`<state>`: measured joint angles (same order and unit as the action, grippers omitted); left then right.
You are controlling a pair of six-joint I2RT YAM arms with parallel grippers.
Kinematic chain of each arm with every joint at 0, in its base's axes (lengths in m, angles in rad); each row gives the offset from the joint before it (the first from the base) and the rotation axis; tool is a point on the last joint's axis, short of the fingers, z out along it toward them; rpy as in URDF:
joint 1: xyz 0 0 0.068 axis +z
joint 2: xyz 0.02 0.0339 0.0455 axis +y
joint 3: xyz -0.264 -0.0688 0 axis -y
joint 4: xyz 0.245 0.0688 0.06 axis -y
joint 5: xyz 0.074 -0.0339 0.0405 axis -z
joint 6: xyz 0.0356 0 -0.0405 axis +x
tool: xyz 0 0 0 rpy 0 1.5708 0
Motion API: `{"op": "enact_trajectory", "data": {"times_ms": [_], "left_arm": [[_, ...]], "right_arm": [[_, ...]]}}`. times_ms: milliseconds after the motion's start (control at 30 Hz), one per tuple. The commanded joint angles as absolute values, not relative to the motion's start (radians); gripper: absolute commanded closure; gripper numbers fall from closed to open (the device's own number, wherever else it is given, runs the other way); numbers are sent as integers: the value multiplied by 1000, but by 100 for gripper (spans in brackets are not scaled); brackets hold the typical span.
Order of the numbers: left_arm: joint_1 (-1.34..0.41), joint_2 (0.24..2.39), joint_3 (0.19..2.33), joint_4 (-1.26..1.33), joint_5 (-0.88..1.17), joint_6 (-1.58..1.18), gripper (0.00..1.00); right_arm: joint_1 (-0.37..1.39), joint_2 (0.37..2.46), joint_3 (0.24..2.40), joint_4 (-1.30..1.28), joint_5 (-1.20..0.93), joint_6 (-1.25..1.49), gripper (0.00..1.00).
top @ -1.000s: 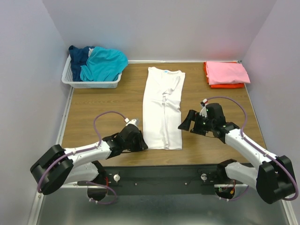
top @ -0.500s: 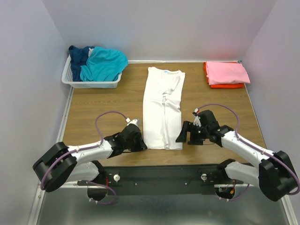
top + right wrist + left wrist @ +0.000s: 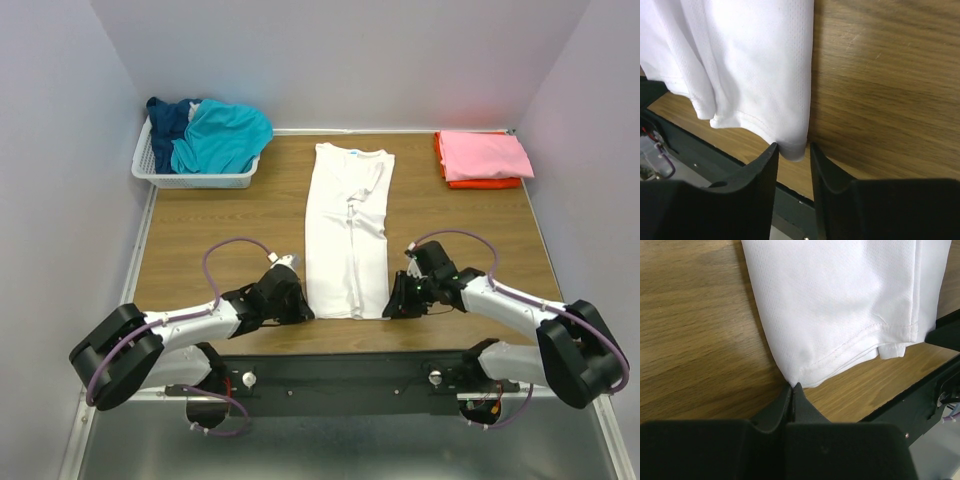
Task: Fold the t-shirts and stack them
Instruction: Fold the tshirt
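A white t-shirt lies folded into a long strip down the middle of the wooden table, neck label at the far end. My left gripper is at its near left corner; in the left wrist view the gripper is shut, pinching the hem corner of the shirt. My right gripper is at the near right corner. In the right wrist view that gripper straddles the shirt's hem corner, jaws still apart with a gap on the right side.
A white slatted basket at the back left holds a teal shirt and a navy one. A folded pink shirt lies on an orange one at the back right. The table's near edge is just in front of both grippers.
The right gripper came down and leftward to the shirt's near right corner and narrowed its jaws around it. The left gripper closed on the near left corner and stayed put.
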<state>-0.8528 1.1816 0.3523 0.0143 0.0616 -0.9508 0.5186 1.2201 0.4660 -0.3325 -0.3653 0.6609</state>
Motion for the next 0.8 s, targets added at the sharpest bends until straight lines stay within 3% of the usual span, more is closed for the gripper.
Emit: {"op": "enact_trajectory", "data": {"times_ms": [0,67,133,533,767], "left_arm": [[-853,1173,324,-5,81,-953,100],[-853,1169,322,17,81,-953,100],[-853,1167,322,23,84,-950,100],[-888,1008,221,15,201,-991,100],[-888,896,301,-86,138,-966,100]], "right_arm": [[534,1221,439,-305,-373,678,67],[535,1216,433,-304,-376,686,72],[537,1210,423,-299,-345,686,99],[584,1011,265,-304,-531,864,99],[584,890,360,-336,-428,854,99]]}}
